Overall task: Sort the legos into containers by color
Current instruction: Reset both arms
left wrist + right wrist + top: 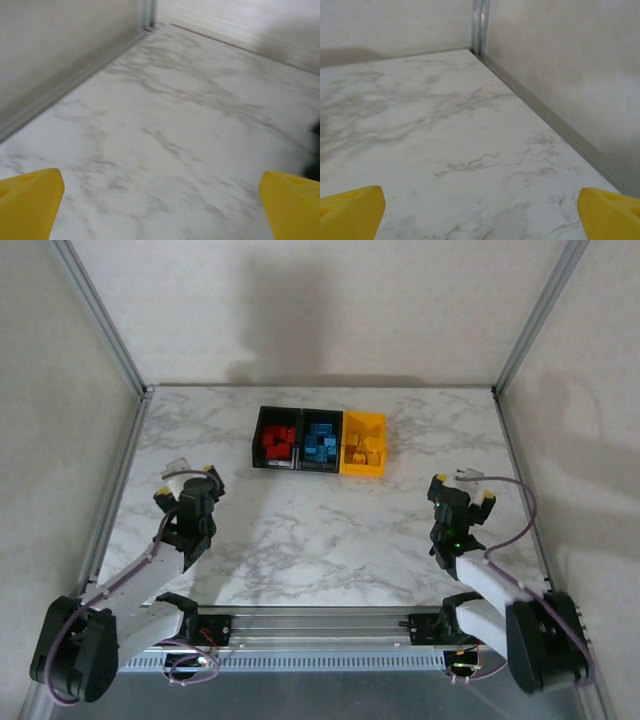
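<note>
Legos (322, 446), small studded plastic bricks, all sat inside three small open-top rectangular plastic containers (318, 467) lined up side by side at the far middle of the white marble-pattern table (320, 540): red bricks (278, 440) in the left black bin (256, 445), blue bricks (318, 452) in the middle black bin (322, 412), yellow bricks (362, 452) in the right yellow bin (378, 422). Exact brick counts were too small to tell. Left gripper (187, 478) was over the near-left table, well apart from the bins, jaws spread wide and empty. Its wrist view showed the left gripper (160, 210) with yellow fingertips (30, 200) at the bottom corners and bare marble between. Right gripper (464, 488) was over the near-right table, jaws also wide apart, holding nothing. The same showed in its wrist view (480, 210), with yellow fingertips (350, 205) and marble running to the grey side wall (570, 65).
</note>
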Robot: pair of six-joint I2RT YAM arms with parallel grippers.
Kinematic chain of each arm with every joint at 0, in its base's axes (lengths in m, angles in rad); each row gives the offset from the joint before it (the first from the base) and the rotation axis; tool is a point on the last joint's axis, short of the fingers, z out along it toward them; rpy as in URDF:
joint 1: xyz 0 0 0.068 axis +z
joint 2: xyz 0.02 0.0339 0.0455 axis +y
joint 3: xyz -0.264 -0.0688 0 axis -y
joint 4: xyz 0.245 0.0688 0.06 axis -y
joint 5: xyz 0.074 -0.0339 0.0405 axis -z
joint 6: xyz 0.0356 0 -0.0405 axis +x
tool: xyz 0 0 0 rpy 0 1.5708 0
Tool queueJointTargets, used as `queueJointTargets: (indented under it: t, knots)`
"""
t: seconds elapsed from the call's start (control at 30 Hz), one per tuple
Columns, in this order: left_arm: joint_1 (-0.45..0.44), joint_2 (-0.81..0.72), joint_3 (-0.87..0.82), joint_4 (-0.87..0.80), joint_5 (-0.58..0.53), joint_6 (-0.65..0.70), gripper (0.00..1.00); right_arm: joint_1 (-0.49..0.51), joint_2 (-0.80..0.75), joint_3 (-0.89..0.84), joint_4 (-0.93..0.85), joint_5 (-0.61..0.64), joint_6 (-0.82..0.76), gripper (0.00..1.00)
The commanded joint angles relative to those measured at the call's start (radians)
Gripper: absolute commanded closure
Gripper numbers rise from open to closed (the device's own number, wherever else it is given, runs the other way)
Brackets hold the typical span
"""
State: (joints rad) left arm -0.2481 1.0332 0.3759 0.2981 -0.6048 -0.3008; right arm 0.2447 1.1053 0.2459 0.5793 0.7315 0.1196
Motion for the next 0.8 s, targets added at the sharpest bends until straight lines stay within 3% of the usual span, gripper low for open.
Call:
queueJointTargets:
  t: [0.0,0.1,0.17,0.2,0.23,0.27,0.3,0.33,0.37,0.4,0.43,0.47,0.67,0.77]
  knots:
    - [0.070,0.117,-0.081,0.389,-0.032,0.101,0.00,-0.023,0.204,-0.052,0.471,-0.010,-0.099,0.01]
    - [0.080,0.286,-0.156,0.748,0.019,0.216,0.00,-0.020,0.310,-0.063,0.688,-0.148,-0.231,0.01]
    - [0.096,0.347,-0.170,0.895,0.064,0.204,0.00,-0.035,0.326,-0.017,0.607,-0.318,-0.221,0.01]
    - [0.112,0.374,-0.190,0.970,0.118,0.192,0.00,-0.042,0.362,-0.048,0.701,-0.404,-0.239,0.01]
    - [0.121,0.432,-0.208,1.045,0.146,0.195,0.00,-0.045,0.397,-0.066,0.798,-0.357,-0.232,0.01]
    - [0.117,0.453,-0.208,1.098,0.176,0.221,0.00,-0.065,0.381,-0.075,0.777,-0.340,-0.183,0.01]
    - [0.121,0.445,-0.174,0.979,0.265,0.224,0.00,-0.107,0.384,-0.097,0.806,-0.420,-0.152,0.01]
    - [0.125,0.528,-0.166,1.060,0.300,0.257,0.01,-0.167,0.422,-0.119,0.855,-0.532,-0.118,0.01]
    - [0.133,0.527,-0.188,1.125,0.287,0.241,0.00,-0.176,0.481,-0.108,0.943,-0.526,-0.127,0.01]
    - [0.139,0.495,-0.157,0.987,0.265,0.204,0.00,-0.170,0.447,-0.072,0.807,-0.492,-0.113,0.01]
    - [0.147,0.522,-0.174,1.067,0.268,0.212,0.00,-0.187,0.436,-0.031,0.699,-0.513,-0.085,0.01]
    - [0.141,0.517,-0.171,1.063,0.257,0.213,0.00,-0.189,0.450,-0.049,0.771,-0.510,-0.095,0.01]
    - [0.127,0.512,-0.172,1.050,0.230,0.219,0.00,-0.181,0.442,-0.047,0.749,-0.503,-0.096,0.01]
    - [0.127,0.511,-0.172,1.045,0.231,0.220,0.00,-0.220,0.442,-0.026,0.707,-0.593,-0.085,0.01]
